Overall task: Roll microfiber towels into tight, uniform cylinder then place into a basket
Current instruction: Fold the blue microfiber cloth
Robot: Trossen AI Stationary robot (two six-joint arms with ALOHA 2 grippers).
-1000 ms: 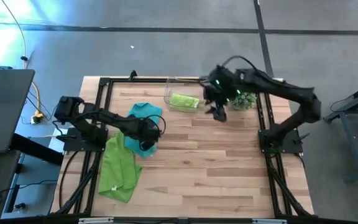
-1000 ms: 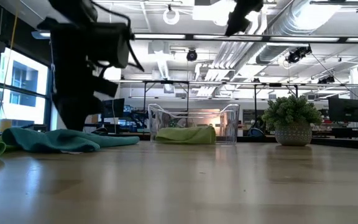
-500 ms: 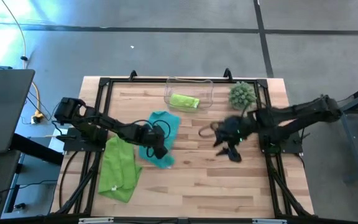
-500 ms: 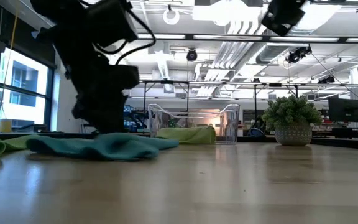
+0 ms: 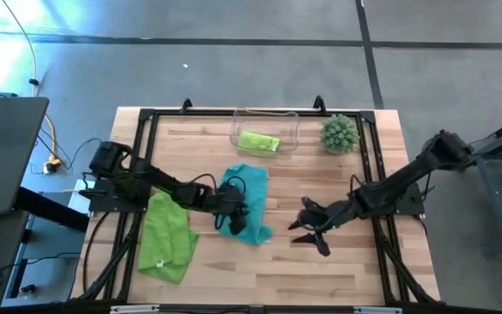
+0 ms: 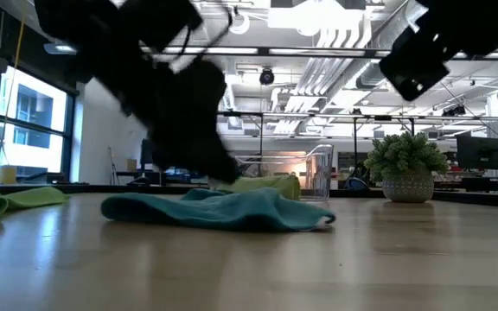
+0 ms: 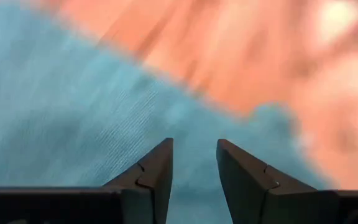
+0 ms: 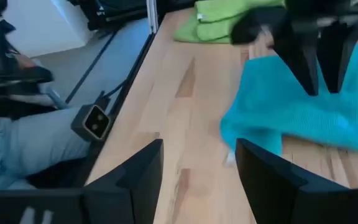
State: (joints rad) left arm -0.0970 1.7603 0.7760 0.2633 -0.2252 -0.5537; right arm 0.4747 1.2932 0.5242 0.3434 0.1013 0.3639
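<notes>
Bright ceiling strips — motion-blurred wrist views

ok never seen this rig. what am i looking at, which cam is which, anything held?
Two dark robot arms work at a wooden table. One camera looks straight down, one sits at tabletop height, and each wrist carries one looking past its own fingers.

On the table: a teal towel spread near the middle, a lime green towel lying flat by the left edge, a clear basket at the back with another green towel rolled inside, and a spiky plant ball.

The left gripper is down on the teal towel; whether it pinches the cloth is unclear. The right gripper hangs open beside the towel, holding nothing.
</notes>
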